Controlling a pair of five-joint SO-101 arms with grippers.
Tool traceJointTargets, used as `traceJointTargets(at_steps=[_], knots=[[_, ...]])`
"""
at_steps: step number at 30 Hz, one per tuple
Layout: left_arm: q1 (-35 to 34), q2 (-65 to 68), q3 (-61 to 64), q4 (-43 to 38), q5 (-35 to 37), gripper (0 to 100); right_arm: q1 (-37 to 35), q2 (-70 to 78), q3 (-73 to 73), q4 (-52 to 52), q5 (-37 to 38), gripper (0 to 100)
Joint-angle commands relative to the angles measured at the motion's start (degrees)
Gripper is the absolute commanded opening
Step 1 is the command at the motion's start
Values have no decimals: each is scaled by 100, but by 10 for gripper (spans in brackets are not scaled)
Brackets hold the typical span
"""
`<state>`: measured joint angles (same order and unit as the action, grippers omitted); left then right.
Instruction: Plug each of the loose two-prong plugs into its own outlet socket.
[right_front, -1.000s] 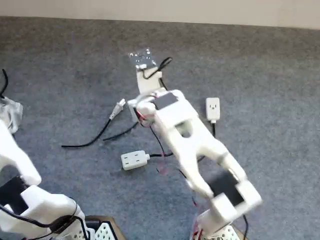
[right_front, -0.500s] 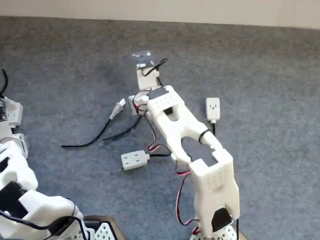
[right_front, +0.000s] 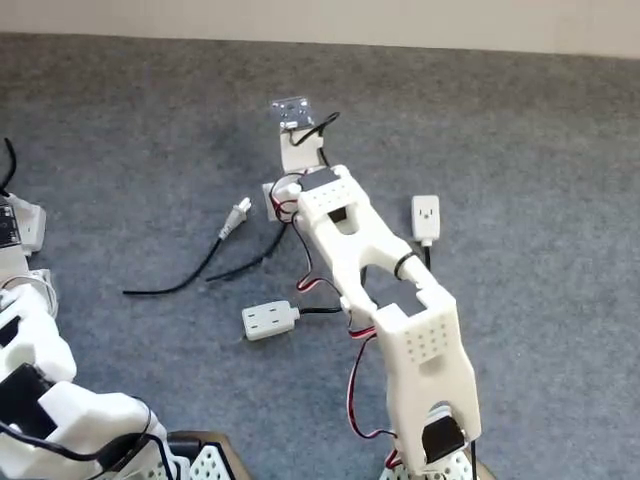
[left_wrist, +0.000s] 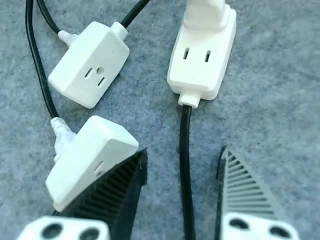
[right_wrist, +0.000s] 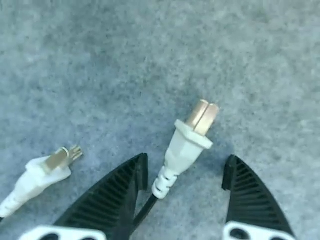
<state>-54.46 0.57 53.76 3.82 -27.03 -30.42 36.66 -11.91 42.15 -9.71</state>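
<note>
Right gripper (right_wrist: 187, 158): jaws spread wide and empty, clamping nothing. The first plug (right_wrist: 187, 137), white with two brass prongs, lies flat on the grey carpet (right_wrist: 150, 50) between the two black fingers (right_wrist: 115, 195), prongs pointing away from the gripper. Its cable runs back close alongside one finger; contact cannot be confirmed. A second plug (right_wrist: 47, 167), same type, lies on the carpet outside the jaws, apart from the first.

Left gripper (left_wrist: 183, 151): jaws likewise spread, nothing grasped. A black cable (left_wrist: 186, 190) runs along the carpet between the fingers (left_wrist: 120, 195) to a two-slot socket (left_wrist: 202, 55) lying just beyond the fingertips. A white piece sits against that socket's far end; whether it is a seated plug cannot be told. A three-hole socket (left_wrist: 90, 65) lies beside it, apart from it. A third socket (left_wrist: 90, 160) rests close against the outer side of one finger, partly hidden by it.

High view: the right arm (right_front: 370, 270) stretches from the near table edge out over the middle of the carpet. One white plug (right_front: 240, 212) on a black lead lies just beside the arm's front end; which of the two plugs it is cannot be confirmed. A near socket block (right_front: 270, 320) lies beside the arm's mid-section, and a far socket (right_front: 425, 218) lies on the arm's other side. Both show empty faces. The left arm (right_front: 60, 410) sits at the near left corner, well apart from these items.
</note>
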Motion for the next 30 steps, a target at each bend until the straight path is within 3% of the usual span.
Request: traceJointTargets(at_steps=[1, 8, 15, 19, 30], knots=[[-101, 22, 40, -35, -62, 245, -57, 198, -374, -101, -44, 231], [-92, -4, 13, -35, -62, 245, -57, 338, -400, -22, -26, 130], [-66, -22, 4, -35, -62, 245, -136, 119, -593, 980, 88, 110], [-84, -22, 4, -35, -62, 245, -75, -207, -892, 1385, 158, 15], [-66, -22, 13, -35, -62, 245, -189, -444, -2765, 4119, 3692, 5]])
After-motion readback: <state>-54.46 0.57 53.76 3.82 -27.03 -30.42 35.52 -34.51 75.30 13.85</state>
